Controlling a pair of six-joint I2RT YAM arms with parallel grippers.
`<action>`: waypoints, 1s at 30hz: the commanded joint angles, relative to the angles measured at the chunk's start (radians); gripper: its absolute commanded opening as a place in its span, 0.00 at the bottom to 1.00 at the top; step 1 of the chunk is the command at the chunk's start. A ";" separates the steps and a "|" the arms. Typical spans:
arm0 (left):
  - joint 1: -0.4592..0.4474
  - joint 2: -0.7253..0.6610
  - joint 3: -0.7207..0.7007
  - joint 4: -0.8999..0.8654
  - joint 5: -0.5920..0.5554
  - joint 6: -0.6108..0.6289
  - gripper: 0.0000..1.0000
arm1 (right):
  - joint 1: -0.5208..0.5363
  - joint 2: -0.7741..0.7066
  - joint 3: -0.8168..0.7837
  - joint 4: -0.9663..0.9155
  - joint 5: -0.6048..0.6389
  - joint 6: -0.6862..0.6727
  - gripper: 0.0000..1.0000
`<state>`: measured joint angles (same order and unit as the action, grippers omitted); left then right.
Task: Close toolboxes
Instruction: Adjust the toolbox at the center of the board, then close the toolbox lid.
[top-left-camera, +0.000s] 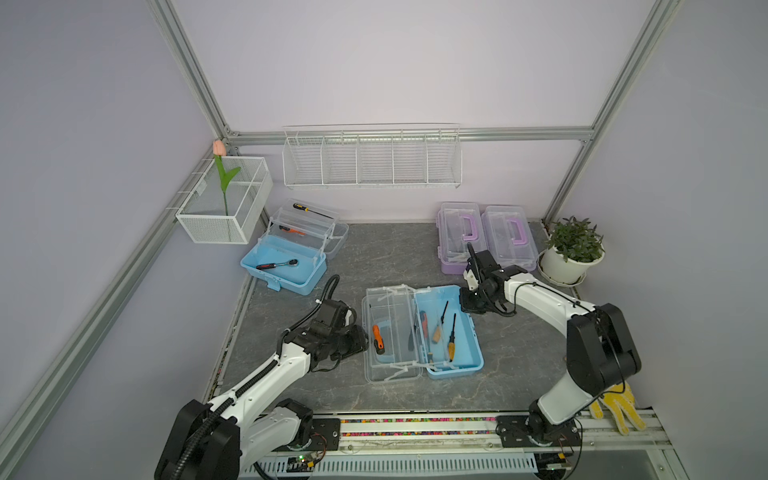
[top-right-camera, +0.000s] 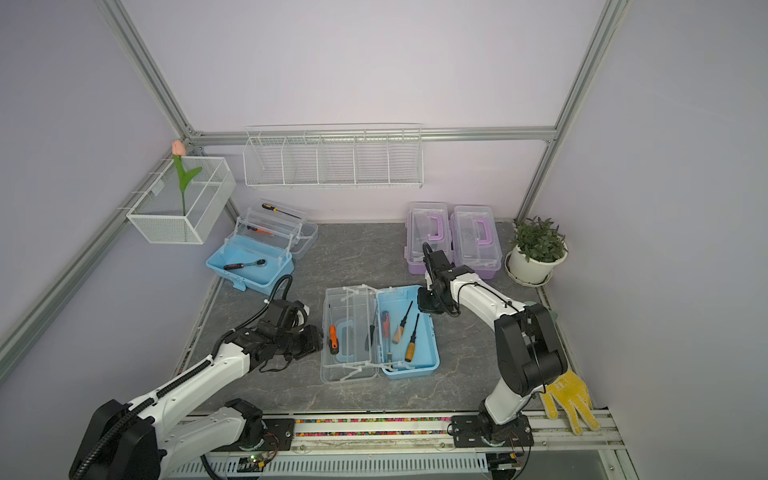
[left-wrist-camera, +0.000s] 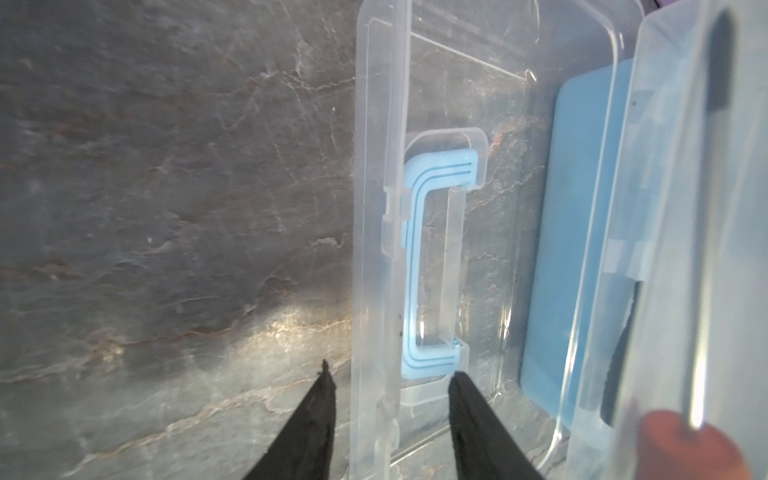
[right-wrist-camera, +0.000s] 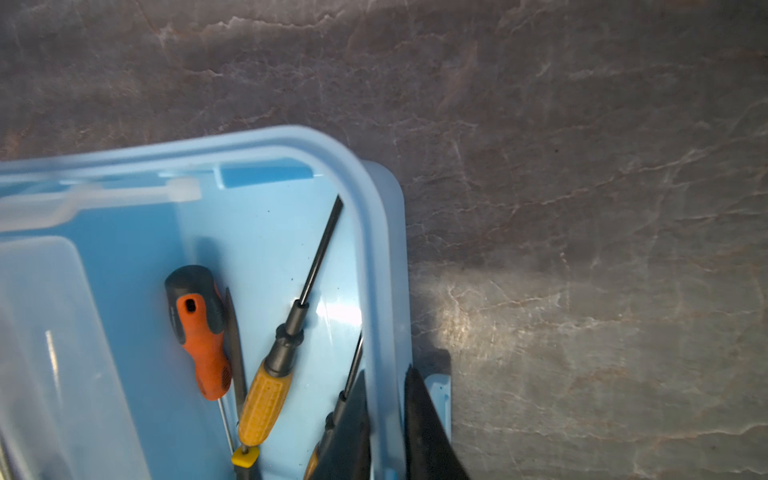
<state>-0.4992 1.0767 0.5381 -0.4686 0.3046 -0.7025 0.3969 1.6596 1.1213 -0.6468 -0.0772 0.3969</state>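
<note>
A light blue toolbox lies open mid-table in both top views, its blue base on the right and its clear lid flat on the left. Screwdrivers lie in the base. My left gripper is open and straddles the lid's outer wall near the blue handle, with a gap on both sides. My right gripper is part open and straddles the base's rim. A second blue toolbox stands open at the back left. Two purple toolboxes sit shut at the back right.
A white wire basket with a tulip hangs on the left wall and a long wire rack on the back wall. A potted plant stands at the back right. A yellow glove lies on the front rail.
</note>
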 joint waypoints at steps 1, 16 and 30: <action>-0.013 0.011 -0.019 0.006 0.005 -0.001 0.46 | -0.002 0.020 0.017 0.041 -0.022 0.041 0.17; -0.032 0.044 0.015 -0.036 -0.036 0.029 0.10 | -0.001 0.005 -0.008 0.079 -0.021 0.056 0.16; -0.032 0.019 0.257 -0.304 -0.260 0.186 0.00 | -0.047 -0.145 -0.068 0.061 -0.190 0.021 0.48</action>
<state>-0.5323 1.1145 0.7387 -0.7071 0.1326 -0.5648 0.3599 1.5604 1.0908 -0.6003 -0.1986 0.4141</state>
